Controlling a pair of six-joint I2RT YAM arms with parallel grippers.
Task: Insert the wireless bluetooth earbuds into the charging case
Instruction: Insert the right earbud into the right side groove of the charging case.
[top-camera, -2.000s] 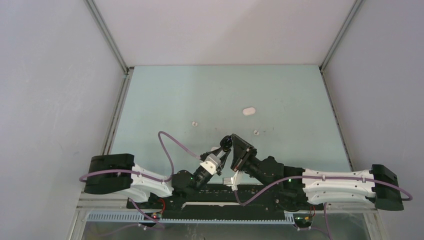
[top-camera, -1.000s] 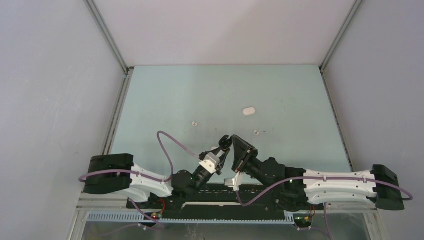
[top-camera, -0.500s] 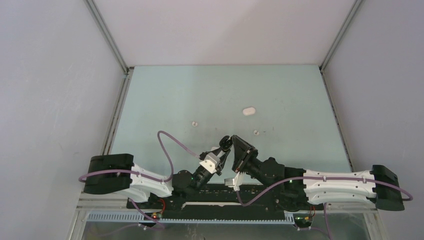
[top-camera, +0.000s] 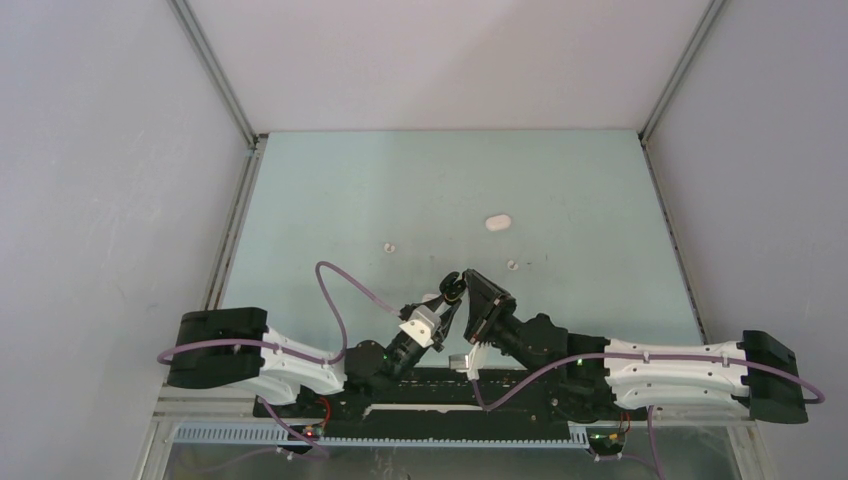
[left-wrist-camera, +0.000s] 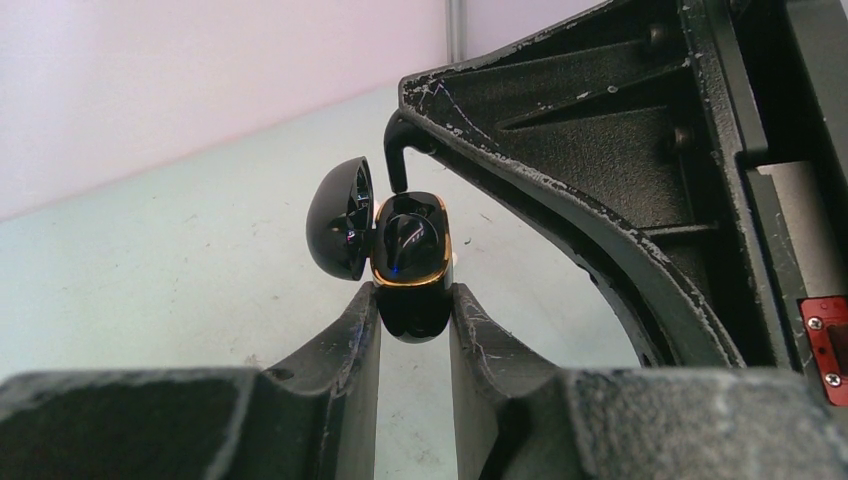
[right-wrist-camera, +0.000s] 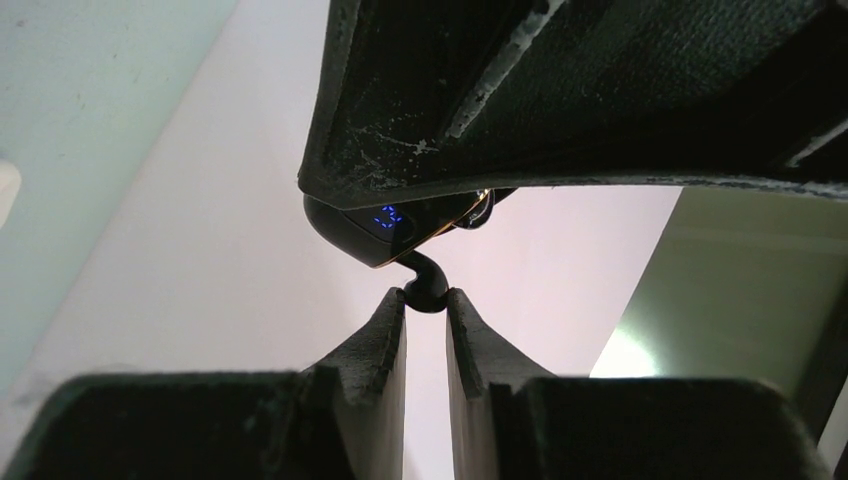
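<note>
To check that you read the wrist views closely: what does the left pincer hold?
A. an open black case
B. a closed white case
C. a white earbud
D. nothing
A: in the left wrist view the left pincer is clamped on the black case, its lid swung open.

One black case (left-wrist-camera: 410, 285), one white case (top-camera: 497, 222), three earbuds (right-wrist-camera: 424, 288) (top-camera: 389, 247) (top-camera: 512, 265).
</note>
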